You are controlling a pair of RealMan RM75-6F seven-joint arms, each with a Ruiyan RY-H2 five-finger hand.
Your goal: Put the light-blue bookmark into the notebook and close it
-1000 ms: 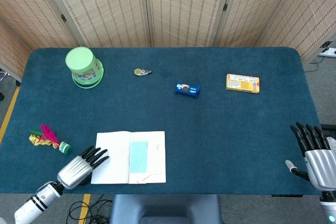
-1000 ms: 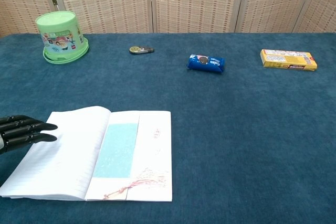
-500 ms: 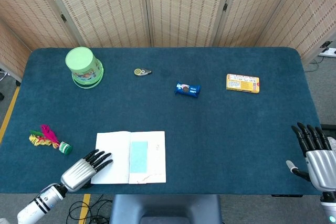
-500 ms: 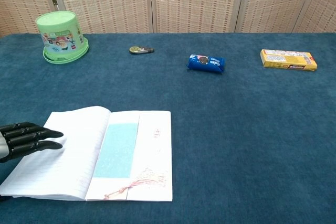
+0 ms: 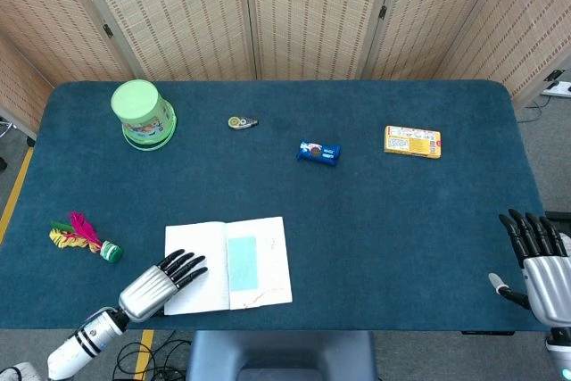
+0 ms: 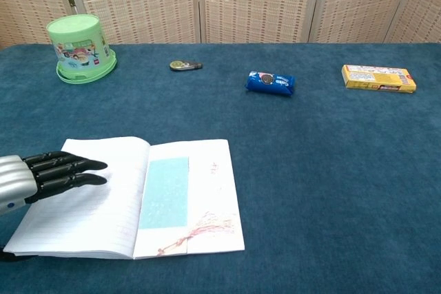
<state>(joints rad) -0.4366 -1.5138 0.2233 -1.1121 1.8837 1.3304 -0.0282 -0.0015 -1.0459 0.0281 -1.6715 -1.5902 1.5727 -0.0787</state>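
notebook (image 6: 103,204) open at near left, light-blue bookmark (image 6: 165,182) lying on its pages.
left hand (image 6: 41,175) over left page, fingers straight, holding nothing; right hand (image 5: 540,263) only in head view, near right edge, fingers spread, empty.

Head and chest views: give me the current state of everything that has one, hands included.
notebook: open, flat
light-blue bookmark: lying on right page
left hand: fingers extended over left page
right hand: open, holds nothing
green tub: upside down
cookie pack: lying flat
yellow box: lying flat
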